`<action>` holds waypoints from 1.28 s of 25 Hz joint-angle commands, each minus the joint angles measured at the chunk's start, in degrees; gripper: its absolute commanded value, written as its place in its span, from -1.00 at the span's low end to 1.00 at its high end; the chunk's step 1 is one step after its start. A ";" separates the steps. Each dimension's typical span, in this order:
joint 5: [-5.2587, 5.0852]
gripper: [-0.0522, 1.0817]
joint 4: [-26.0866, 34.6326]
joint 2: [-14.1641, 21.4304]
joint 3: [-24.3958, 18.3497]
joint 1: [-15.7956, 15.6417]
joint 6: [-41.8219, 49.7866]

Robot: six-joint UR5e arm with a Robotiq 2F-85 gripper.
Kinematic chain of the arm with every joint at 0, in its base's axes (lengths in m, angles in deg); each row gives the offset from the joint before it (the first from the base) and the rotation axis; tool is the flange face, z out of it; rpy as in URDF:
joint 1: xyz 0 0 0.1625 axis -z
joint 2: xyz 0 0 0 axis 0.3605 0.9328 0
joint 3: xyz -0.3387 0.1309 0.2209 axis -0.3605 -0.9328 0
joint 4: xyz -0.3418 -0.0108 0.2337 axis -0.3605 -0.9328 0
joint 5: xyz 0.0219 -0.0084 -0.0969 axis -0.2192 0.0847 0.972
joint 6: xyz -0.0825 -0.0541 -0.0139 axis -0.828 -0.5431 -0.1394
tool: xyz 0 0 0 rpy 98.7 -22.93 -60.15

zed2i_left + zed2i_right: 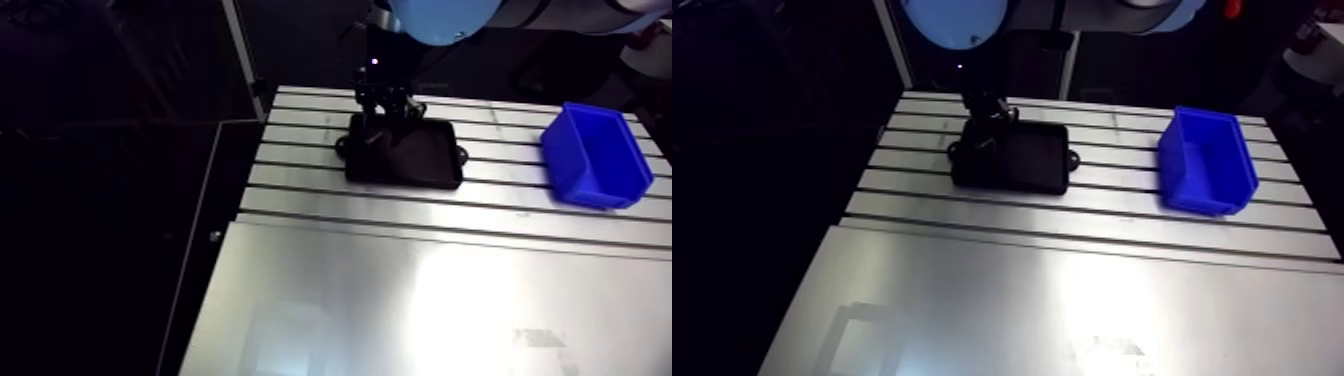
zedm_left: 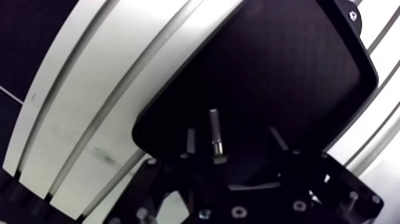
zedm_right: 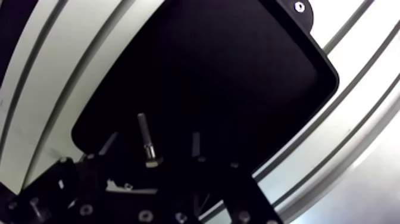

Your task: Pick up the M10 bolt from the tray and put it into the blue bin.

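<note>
Slotted aluminium table (image 1: 300, 178), matte black tray (image 2: 286, 71), slim steel bolt (image 2: 215, 134)

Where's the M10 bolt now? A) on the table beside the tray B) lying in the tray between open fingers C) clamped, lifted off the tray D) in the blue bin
B: the wrist view shows the bolt lying in the tray, with the gripper open around it.

I counted one silver metal bolt (image 2: 215, 134) and one black rectangular plastic tray (image 1: 405, 178). There was one blue open-topped plastic bin (image 1: 590, 182). One slotted aluminium tabletop (image 1: 400, 300) was all I saw beneath them. That made four things, one of each kind.
</note>
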 commanded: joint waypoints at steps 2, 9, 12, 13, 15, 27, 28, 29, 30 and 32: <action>0.00 -0.24 0.00 -0.62 -0.25 -0.28 -1.20; -0.09 -0.19 -1.49 -1.14 -0.25 -0.46 -2.00; -0.09 -0.17 -1.49 -1.23 -0.34 -0.72 -2.00; -0.09 -0.15 -1.58 -1.23 -0.34 -0.81 -2.00; -0.09 -0.14 -1.58 -1.23 -0.43 -0.81 -2.00; -0.18 0.02 -1.49 -1.58 -0.52 -0.90 -2.00; -0.18 0.03 -1.49 -1.58 -0.52 -0.81 -2.00; -0.18 0.04 -1.49 -1.58 -0.60 -0.81 -2.00; -0.18 0.06 -1.49 -1.58 -0.60 -0.81 -2.00; -0.18 0.07 -1.49 -1.58 -0.60 -0.90 -2.00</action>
